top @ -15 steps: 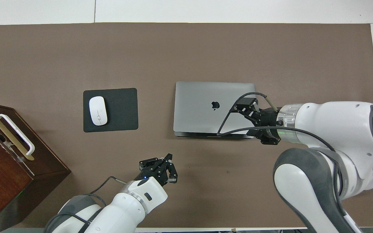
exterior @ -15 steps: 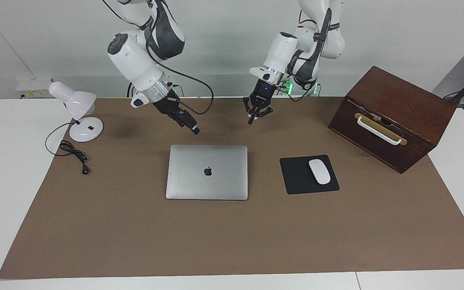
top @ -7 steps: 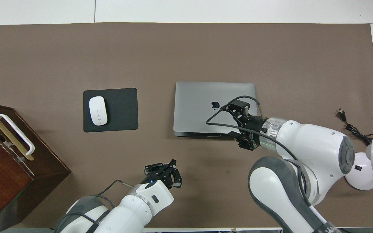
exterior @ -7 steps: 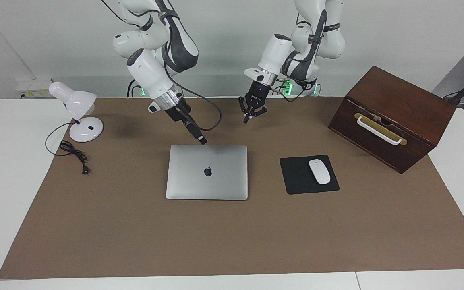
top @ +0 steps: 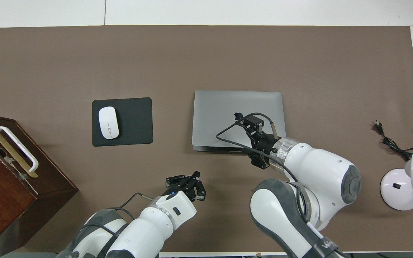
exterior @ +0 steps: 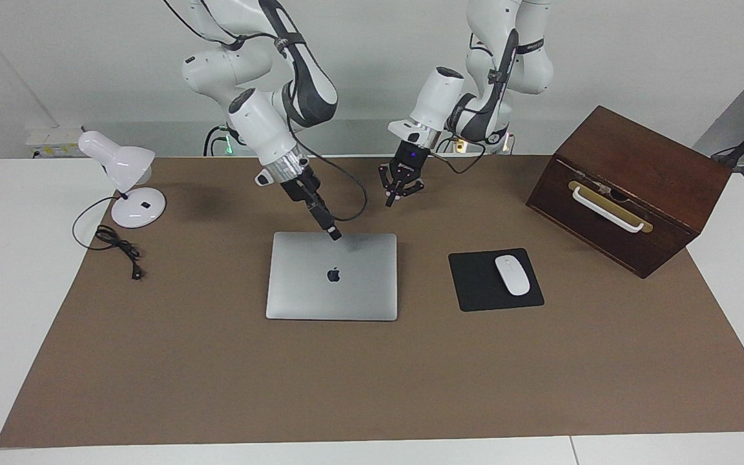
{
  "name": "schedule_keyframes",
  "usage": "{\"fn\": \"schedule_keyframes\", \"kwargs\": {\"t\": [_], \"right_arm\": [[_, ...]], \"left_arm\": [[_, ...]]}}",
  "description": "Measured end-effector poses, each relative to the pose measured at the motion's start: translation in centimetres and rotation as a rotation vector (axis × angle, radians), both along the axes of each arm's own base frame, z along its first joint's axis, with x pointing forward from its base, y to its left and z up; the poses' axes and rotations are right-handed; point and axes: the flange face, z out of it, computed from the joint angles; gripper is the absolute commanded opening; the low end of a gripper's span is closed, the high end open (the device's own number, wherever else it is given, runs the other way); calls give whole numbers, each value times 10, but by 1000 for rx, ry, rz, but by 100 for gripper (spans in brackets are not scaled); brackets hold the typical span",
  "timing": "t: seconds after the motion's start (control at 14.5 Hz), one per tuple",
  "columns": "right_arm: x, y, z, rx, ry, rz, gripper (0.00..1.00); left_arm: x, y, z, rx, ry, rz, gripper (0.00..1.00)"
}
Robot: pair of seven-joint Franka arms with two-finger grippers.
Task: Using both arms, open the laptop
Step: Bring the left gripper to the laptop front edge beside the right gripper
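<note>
The right gripper (exterior: 334,234), fingers spread, has dropped onto the near edge of the one closed thin silver-grey metal laptop (exterior: 332,276) lying flat below it. The left gripper (exterior: 390,199), fingers pressed together and holding nothing, still hovers over brown mat beside that edge. Two arms work.

Both arms (exterior: 262,129) lowered, extended forward
</note>
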Motion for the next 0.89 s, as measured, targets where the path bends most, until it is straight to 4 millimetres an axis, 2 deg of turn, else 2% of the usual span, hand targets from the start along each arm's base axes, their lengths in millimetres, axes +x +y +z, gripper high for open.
{"fn": "schedule_keyframes", "kwargs": {"t": [0.34, 0.62, 0.89], "right_arm": [[-1, -10, -6, 58, 5, -38, 100], [-1, -11, -7, 63, 10, -45, 100], [-10, -3, -14, 57, 23, -23, 100]], "left_arm": [[24, -5, -12, 3, 19, 21, 0], [44, 7, -15, 40, -13, -4, 0], [60, -6, -24, 65, -44, -76, 0]]}}
